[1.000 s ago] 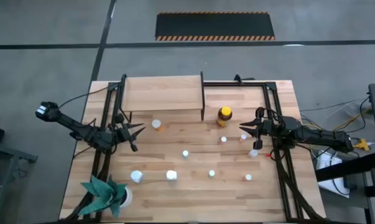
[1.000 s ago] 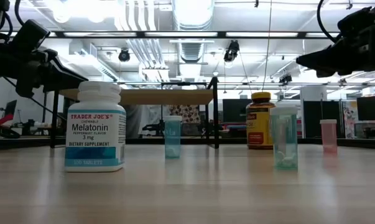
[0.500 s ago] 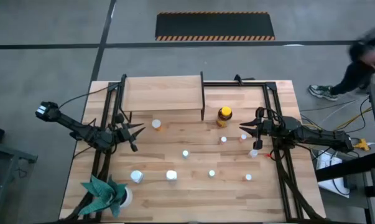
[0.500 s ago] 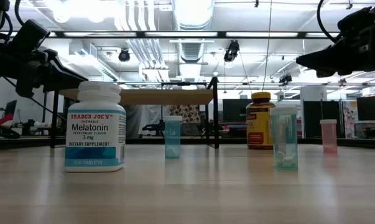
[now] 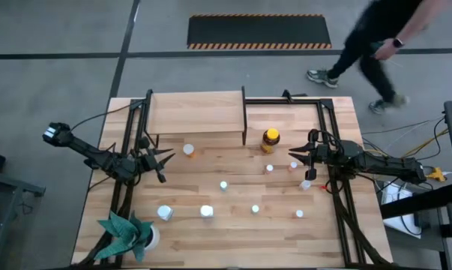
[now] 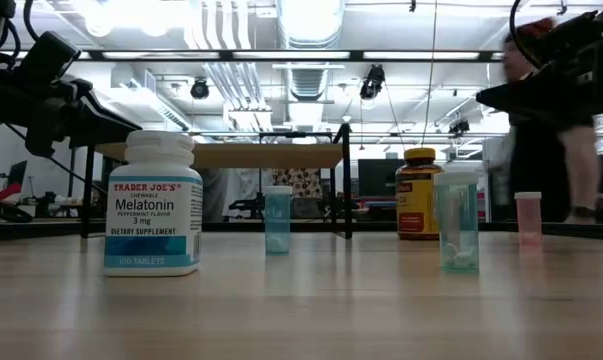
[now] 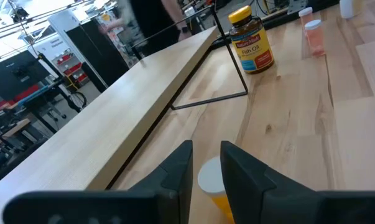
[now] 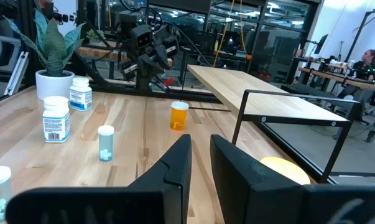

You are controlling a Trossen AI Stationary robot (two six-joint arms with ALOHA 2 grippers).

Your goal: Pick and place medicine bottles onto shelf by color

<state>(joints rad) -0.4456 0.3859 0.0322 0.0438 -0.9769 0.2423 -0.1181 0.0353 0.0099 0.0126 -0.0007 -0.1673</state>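
Note:
The light-wood shelf (image 5: 196, 112) stands on thin black legs at the table's far side. The amber jar with a yellow lid (image 5: 270, 139) stands to its right, and an orange bottle with a white lid (image 5: 188, 150) stands in front of it. Small pale-blue, pink and white bottles (image 5: 223, 185) stand scattered over the middle, with two larger white ones (image 5: 206, 211) near the front. My left gripper (image 5: 164, 156) hovers open at the table's left, pointing at the orange bottle (image 7: 212, 180). My right gripper (image 5: 293, 159) hovers open at the right, near the pink bottle (image 5: 293, 165).
A white pot with a green plant (image 5: 124, 234) stands at the near left corner. Black frame rails (image 5: 338, 187) run along both table sides. A person (image 5: 383, 34) walks on the floor beyond the far right corner. In the low view a Melatonin bottle (image 6: 153, 205) stands nearest.
Both arms and all bottles have kept still. A person has come in from the right and walks leftward past the table's far right corner.

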